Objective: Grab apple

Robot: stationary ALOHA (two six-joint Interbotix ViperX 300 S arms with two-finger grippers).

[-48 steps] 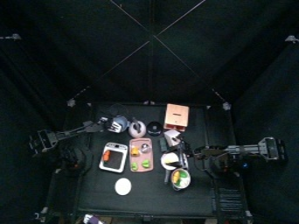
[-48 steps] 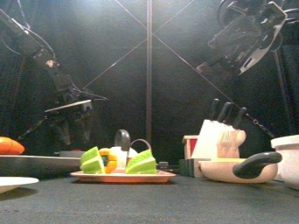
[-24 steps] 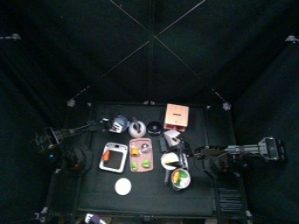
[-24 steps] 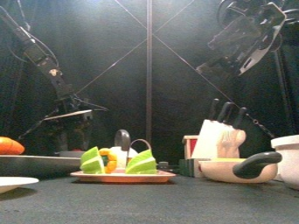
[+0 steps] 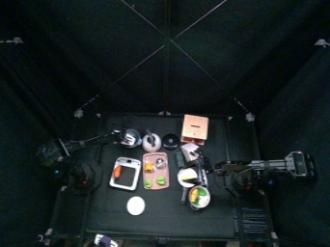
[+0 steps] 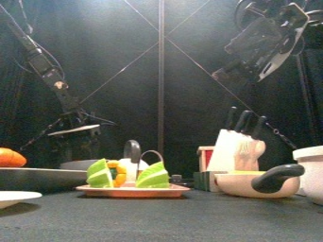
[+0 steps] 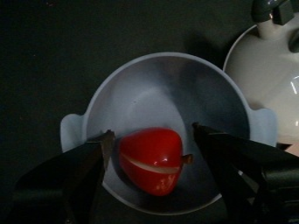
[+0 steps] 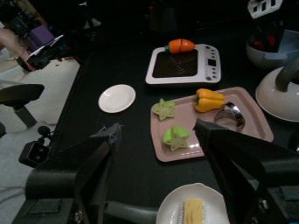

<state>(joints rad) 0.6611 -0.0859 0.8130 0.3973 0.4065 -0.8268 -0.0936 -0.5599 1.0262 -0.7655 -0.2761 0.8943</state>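
Apple (image 7: pixel 155 155) sits in the grey bowl (image 7: pixel 163 83) directly beneath my left gripper (image 7: pixel 155 144) — I've dropped lower over the last second, jaws spread wide and empty on either side of it. Closing comes next, I judge.

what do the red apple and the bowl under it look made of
The apple looks like glossy moulded plastic: even red skin with a pale seam line across it. The bowl looks like smooth pale plastic or melamine, with moulded side tabs and a soft sheen; ceramic is possible.
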